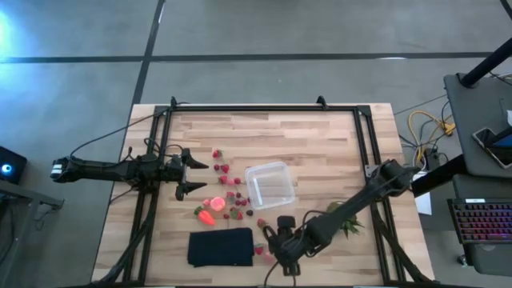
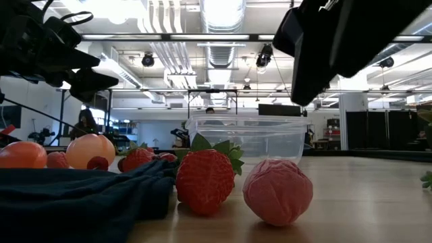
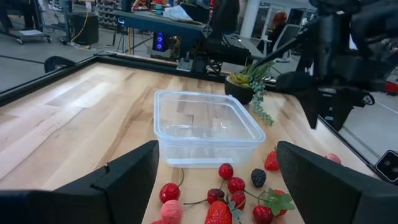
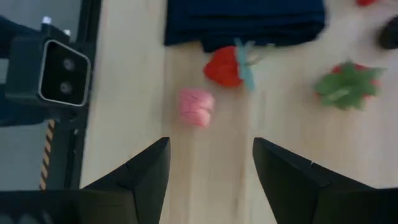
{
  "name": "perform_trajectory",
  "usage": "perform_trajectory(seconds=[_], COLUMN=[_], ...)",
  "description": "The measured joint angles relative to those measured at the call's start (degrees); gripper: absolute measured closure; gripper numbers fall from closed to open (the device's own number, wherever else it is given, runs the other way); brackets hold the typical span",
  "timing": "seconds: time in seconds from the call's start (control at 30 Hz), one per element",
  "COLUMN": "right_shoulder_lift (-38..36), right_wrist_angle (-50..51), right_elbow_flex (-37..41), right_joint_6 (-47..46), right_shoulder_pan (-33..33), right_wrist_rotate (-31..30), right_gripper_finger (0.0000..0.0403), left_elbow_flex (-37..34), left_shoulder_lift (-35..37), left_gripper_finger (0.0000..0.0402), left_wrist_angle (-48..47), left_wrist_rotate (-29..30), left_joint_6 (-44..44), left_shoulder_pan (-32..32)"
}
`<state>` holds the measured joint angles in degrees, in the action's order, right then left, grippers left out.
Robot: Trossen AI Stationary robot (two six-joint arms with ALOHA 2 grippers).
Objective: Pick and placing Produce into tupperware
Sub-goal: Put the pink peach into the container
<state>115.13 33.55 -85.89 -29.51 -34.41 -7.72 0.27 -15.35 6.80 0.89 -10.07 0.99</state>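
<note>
my right tool [image 4: 210,163]: jaws apart, empty
target: pink wrinkly round raspberry piece [image 4: 196,106], just ahead, red strawberry [image 4: 225,67] beyond
nearer arm: mine, right

One clear tupperware [image 1: 270,185] is sitting on the table. Beside the tupperware, one dark cloth [image 1: 221,246] is lying, and one green leafy plant [image 1: 349,224]. Small red produce pieces [image 1: 224,169] are lying scattered near the tupperware, too many and too small to count exactly.

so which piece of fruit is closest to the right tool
The pink raspberry lying beside the strawberry, just off the dark cloth. The open right tool hangs right over it; the other fruit sits farther off.
</note>
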Motion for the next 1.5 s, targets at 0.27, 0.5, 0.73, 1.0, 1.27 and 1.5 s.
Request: perform_trajectory(seconds=[0.27, 0.5, 0.73, 1.0, 1.27, 1.5], right_shoulder_lift=[7.77, 12.45, 14.41, 14.69, 14.69, 14.69], right_wrist_angle=[0.46, 3.70, 3.96, 7.01, 7.05, 8.09], right_elbow_flex=[-6.25, -10.83, -13.64, -13.27, -13.26, -13.27], right_joint_6=[-0.72, -2.05, -4.32, -7.48, -10.50, -11.05], right_shoulder_pan=[0.23, 0.31, 0.31, 0.04, -0.11, -0.09], right_wrist_rotate=[0.06, 0.13, -3.12, -4.34, -4.36, -4.34], right_gripper_finger=[0.0182, 0.0182, 0.0182, 0.0202, 0.0245, 0.0284], left_elbow_flex=[0.00, 0.00, 0.00, 0.00, 0.00, 0.01], left_shoulder_lift=[0.02, -0.36, -0.35, -0.36, -0.48, -0.55], left_gripper_finger=[0.0091, 0.0091, 0.0091, 0.0091, 0.0091, 0.0091], left_wrist_angle=[-0.08, 0.04, 0.03, 0.02, -0.02, -0.02], left_wrist_rotate=[0.00, 0.00, 0.00, 0.01, 0.00, 0.00], left_joint_6=[0.00, 0.00, 0.00, 0.00, 0.00, 0.00], left_shoulder_pan=[-0.01, 0.00, 0.01, -0.01, -0.01, 0.00])
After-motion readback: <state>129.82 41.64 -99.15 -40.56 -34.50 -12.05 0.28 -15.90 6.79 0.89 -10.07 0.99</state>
